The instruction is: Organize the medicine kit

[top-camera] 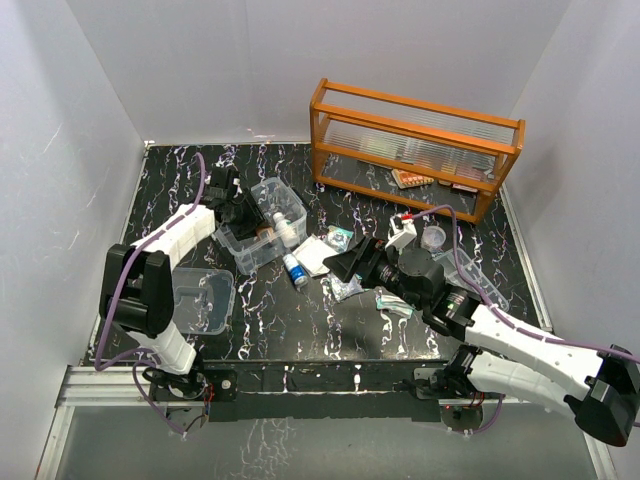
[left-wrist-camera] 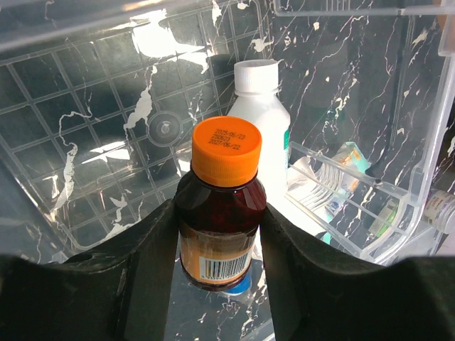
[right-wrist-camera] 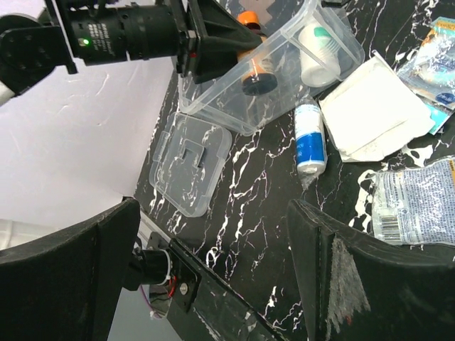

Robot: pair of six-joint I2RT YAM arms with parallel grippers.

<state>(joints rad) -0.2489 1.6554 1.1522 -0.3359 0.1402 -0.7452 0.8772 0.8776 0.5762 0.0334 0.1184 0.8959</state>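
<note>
The medicine kit, a clear plastic box, stands open at the left middle of the table. It also shows in the right wrist view. My left gripper reaches into it and is shut on a dark amber bottle with an orange cap, held inside the box. A white bottle lies in the box behind it. The clear lid lies flat on the table in front of the box, also in the right wrist view. My right gripper is open and empty above the table.
A small blue-and-white bottle and a white flat packet lie right of the box. Several foil and plastic packets lie by my right gripper. The orange glass-fronted rack stands at the back right. A clear cup stands nearby.
</note>
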